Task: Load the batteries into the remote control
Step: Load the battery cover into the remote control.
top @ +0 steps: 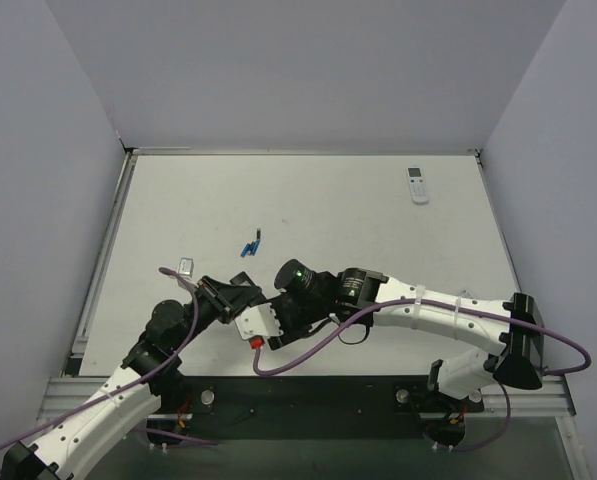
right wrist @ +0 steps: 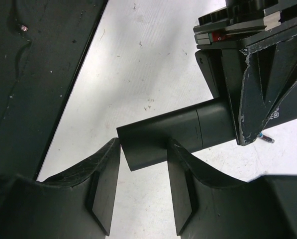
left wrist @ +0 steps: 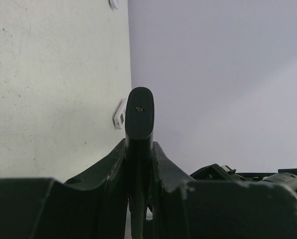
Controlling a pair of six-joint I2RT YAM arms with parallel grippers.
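The black remote control (left wrist: 140, 112) stands on edge between the fingers of my left gripper (left wrist: 138, 149), which is shut on it. In the right wrist view the remote control (right wrist: 188, 127) sticks out to the left of the left gripper's fingers (right wrist: 260, 94), a seam showing across its back. My right gripper (right wrist: 144, 149) is open, its tips at the remote's free end, one finger lying over the body. From above, the left gripper (top: 256, 290) and the right gripper (top: 290, 308) meet well above the table and hide the remote. Two batteries, both blue, lie on the table beyond them.
A white remote (top: 417, 185) lies far back on the right. A small white piece (top: 186, 266) is fixed to the left arm. The table's raised rim (top: 108, 250) runs along the left side. Grey walls close in the back and sides.
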